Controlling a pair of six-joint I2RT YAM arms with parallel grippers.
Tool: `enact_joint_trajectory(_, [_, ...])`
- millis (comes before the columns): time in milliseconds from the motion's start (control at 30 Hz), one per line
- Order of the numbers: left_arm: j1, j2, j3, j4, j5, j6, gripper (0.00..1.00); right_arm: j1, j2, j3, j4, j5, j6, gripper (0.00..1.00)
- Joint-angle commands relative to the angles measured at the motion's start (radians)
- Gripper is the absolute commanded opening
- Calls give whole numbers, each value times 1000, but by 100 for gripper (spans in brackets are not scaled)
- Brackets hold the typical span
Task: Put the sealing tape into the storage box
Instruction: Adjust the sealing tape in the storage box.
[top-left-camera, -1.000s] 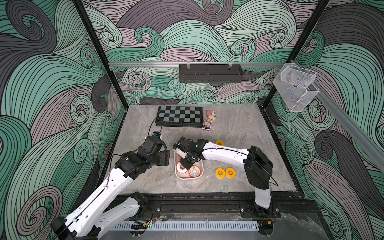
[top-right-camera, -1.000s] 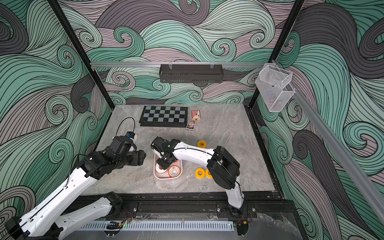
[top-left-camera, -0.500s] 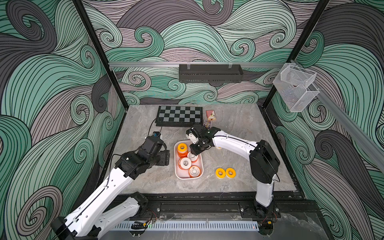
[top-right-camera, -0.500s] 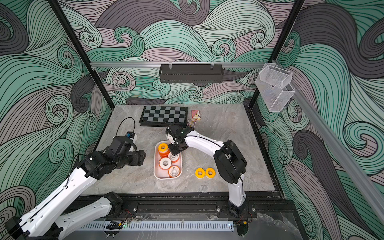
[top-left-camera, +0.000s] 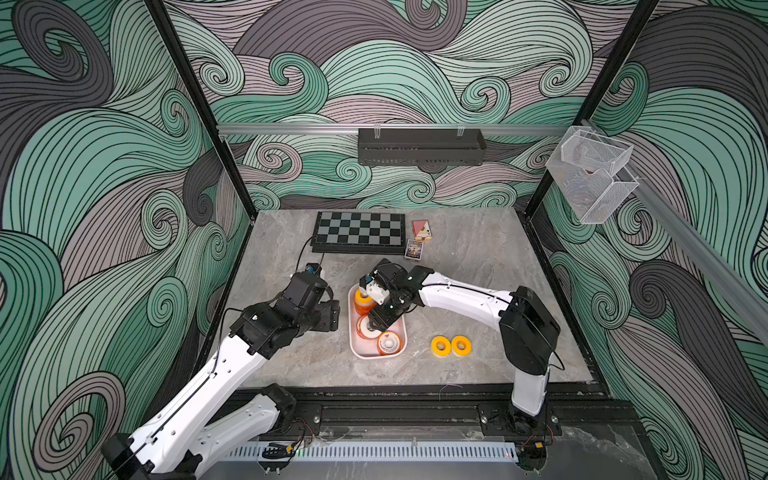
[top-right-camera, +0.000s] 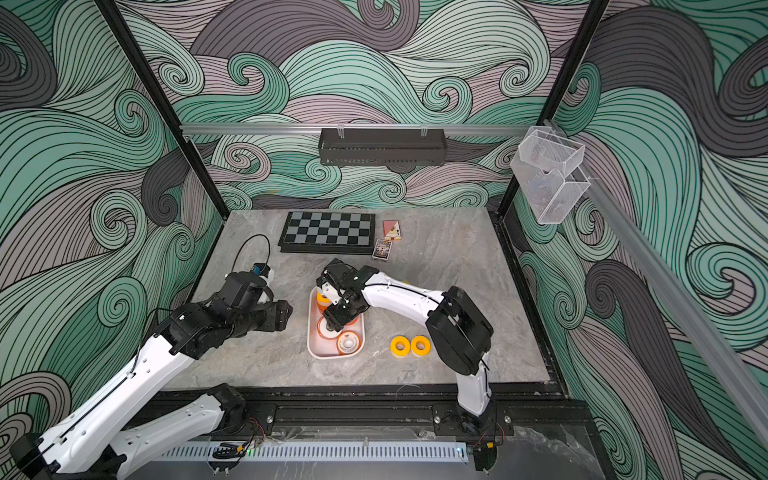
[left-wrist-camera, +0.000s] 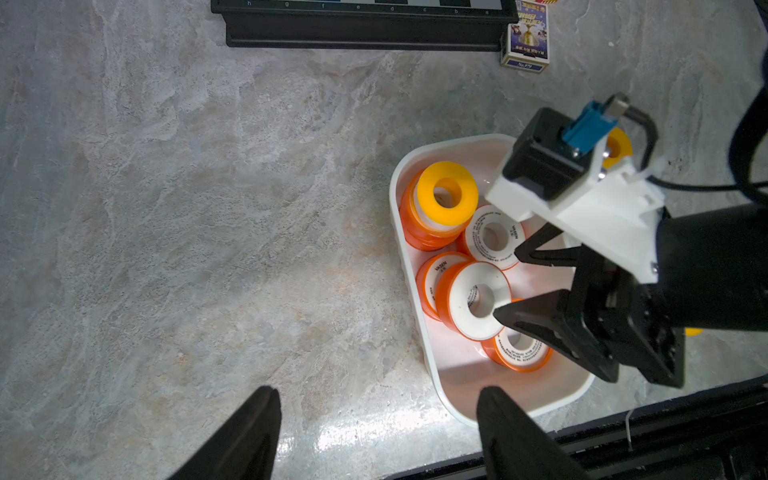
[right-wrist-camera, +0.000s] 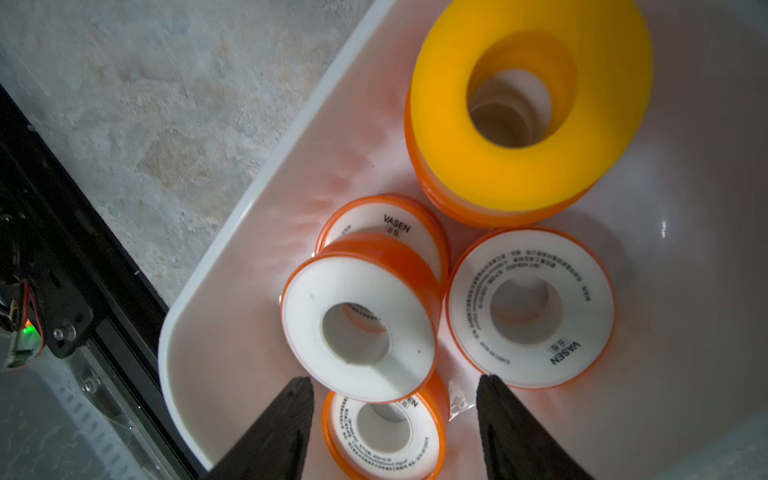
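The right tool (right-wrist-camera: 395, 378) is held low over the storage box (right-wrist-camera: 249, 199). Its jaws are standing apart and nothing is clamped between them. Just under its fingertips (right-wrist-camera: 295, 399) an orange spool (right-wrist-camera: 424, 436) is lying flat on the box floor. In front of them a tilted spool (right-wrist-camera: 307, 316) is leaned on another spool (right-wrist-camera: 386, 222). Beside these a fourth spool (right-wrist-camera: 478, 307) is laid flat with its printed face up. At the end of the box toward the chessboard (top-left-camera: 359, 232), a yellow ring (right-wrist-camera: 449, 145) is placed on top of a stack of orange spools (left-wrist-camera: 415, 232).

The left tool (left-wrist-camera: 376, 390) is also spread wide and empty. It is held above the bare table (left-wrist-camera: 208, 208), just beside the left long side of the box.

In both top views two yellow rings (top-left-camera: 440, 339) are seen on the table, touching each other, to the right of the box and apart from it. Two card packs (top-left-camera: 422, 229) are lying next to the chessboard at the back of the table.
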Motion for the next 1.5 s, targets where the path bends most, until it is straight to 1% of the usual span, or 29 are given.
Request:
enact_joint_trajectory(0, [-7, -10, -1, -19, 1, -2, 79, 14, -57, -38, -8, 4, -36, 63])
enact_joint_trajectory(67, [-7, -10, -1, -19, 2, -1, 78, 18, -73, -60, -9, -21, -38, 57])
enact_joint_trajectory(133, [-7, -10, 1, -18, 2, -1, 78, 22, -84, -83, -1, -22, -39, 53])
enact_joint_trajectory(200, [-7, -11, 0, -18, 1, -1, 78, 29, -89, -101, 0, -18, -45, 53])
enact_joint_trajectory(300, [-7, -13, -1, -19, 1, -2, 78, 40, -87, -122, 9, -13, -52, 58])
enact_joint_trajectory(367, [-7, -15, -1, -19, 0, -3, 78, 50, -67, -122, 14, -12, -53, 58])
enact_joint_trajectory(467, [-7, -14, -1, -19, 0, -3, 78, 59, -37, -108, 17, 14, -50, 53])
enact_joint_trajectory(833, [-7, -13, -1, -19, 0, -1, 78, 60, 11, -84, 55, 42, -36, 45])
enact_joint_trajectory(1000, [-8, -10, -1, -19, 3, -2, 78, 61, 39, -47, 56, 61, -24, 41])
enact_joint_trajectory(1267, [-9, -7, -1, -19, 5, 1, 79, 60, 35, -6, 65, 66, -15, 37])
enact_joint_trajectory(1467, [-8, -5, -1, -18, 7, 1, 78, 59, 40, 15, 64, 75, -16, 37])
